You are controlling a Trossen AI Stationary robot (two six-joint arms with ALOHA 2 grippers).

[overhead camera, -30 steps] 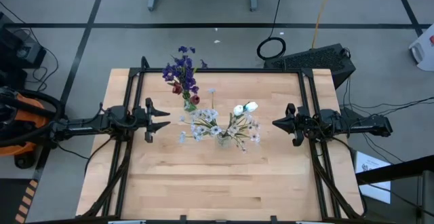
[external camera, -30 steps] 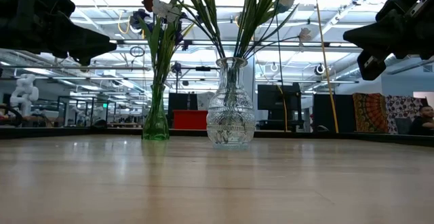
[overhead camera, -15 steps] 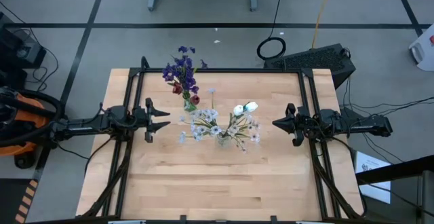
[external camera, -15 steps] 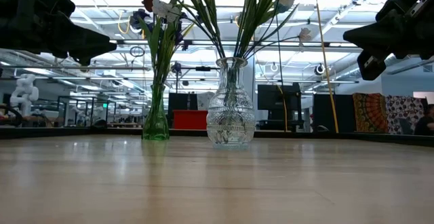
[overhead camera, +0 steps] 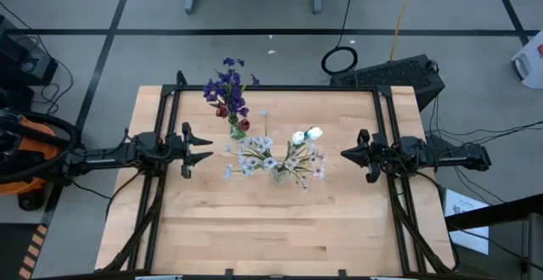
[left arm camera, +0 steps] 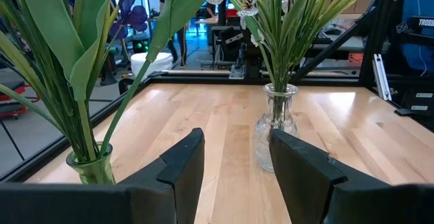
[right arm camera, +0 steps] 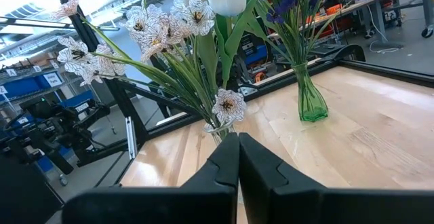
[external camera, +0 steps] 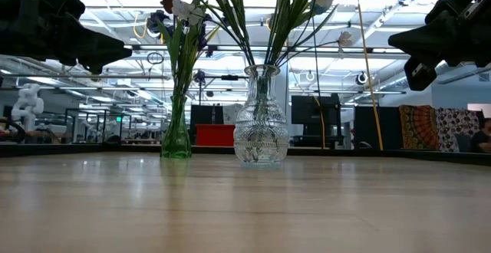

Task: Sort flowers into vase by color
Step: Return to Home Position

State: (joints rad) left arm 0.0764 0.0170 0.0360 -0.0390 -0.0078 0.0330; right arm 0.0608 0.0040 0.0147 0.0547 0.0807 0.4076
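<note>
Left gripper (left arm camera: 234,157) hangs over the left side of the table (overhead camera: 280,229), fingers parted and empty. The right gripper (right arm camera: 237,142) mirrors it opposite, fingers pressed together, also empty. Judged: both are parked clear, since no stems lie loose.

Between the two, straight ahead of each, the transparent vase (overhead camera: 278,173) holds the white tulip buds (overhead camera: 307,134) and pale sprays (overhead camera: 254,154). Farther from the right gripper and just off the left gripper's line, the green vase (overhead camera: 239,130) carries the purple clusters (overhead camera: 226,85) and red buds (overhead camera: 222,110), keeping the colours apart.
</note>
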